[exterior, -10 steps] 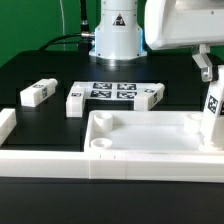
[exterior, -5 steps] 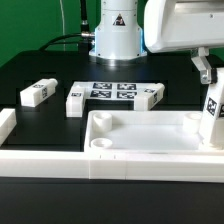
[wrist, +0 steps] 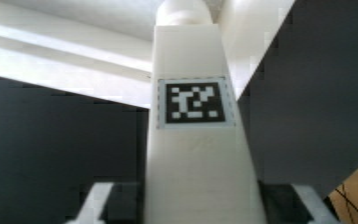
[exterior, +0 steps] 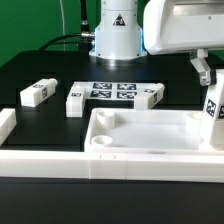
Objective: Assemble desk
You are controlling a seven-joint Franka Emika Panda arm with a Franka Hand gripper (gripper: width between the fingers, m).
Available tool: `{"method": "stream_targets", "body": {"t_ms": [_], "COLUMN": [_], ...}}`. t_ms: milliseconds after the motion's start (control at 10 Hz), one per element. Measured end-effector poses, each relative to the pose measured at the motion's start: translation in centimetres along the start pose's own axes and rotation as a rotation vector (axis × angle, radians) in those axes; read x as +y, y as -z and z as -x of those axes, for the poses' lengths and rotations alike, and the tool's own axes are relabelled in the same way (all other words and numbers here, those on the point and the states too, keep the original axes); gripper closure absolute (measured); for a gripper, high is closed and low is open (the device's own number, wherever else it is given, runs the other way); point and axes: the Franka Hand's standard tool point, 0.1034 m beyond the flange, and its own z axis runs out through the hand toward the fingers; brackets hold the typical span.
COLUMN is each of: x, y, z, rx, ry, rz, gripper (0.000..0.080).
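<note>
White leg (exterior: 213,115), upright and clamped in the gripper (exterior: 209,85), stands at the top's (exterior: 140,135) corner on the exterior view's right. It looks mid-insertion. Next comes letting go of it.

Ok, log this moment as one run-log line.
gripper: shut on leg | leg: upright, at desk top's corner | seating: cannot tell

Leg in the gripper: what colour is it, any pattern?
White leg, with a square black-and-white tag on one face; shows best in the wrist view.
</note>
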Motion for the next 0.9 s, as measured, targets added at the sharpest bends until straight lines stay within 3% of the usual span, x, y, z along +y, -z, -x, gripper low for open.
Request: {"method": "stream_targets", "body": {"t_ms": [200, 300, 400, 500, 600, 900], "x": [0.01, -0.01, -0.01, -0.01, -0.03, 0.13], "y": [0.01, 0.00, 0.00, 0.02, 0.09, 0.95], "z": [-0.01, -0.01, -0.01, -0.02, -0.09, -0.64], "rx": [0.001, 0.000, 0.000, 0.001, 0.002, 0.007], "ry": [0.000, 0.000, 0.000, 0.000, 0.001, 0.003], "rz": [0.000, 0.000, 0.000, 0.000, 0.000, 0.003], "gripper": [0.0509, 0.0431, 0.0431, 0.0231, 0.0174, 0.0151]}}
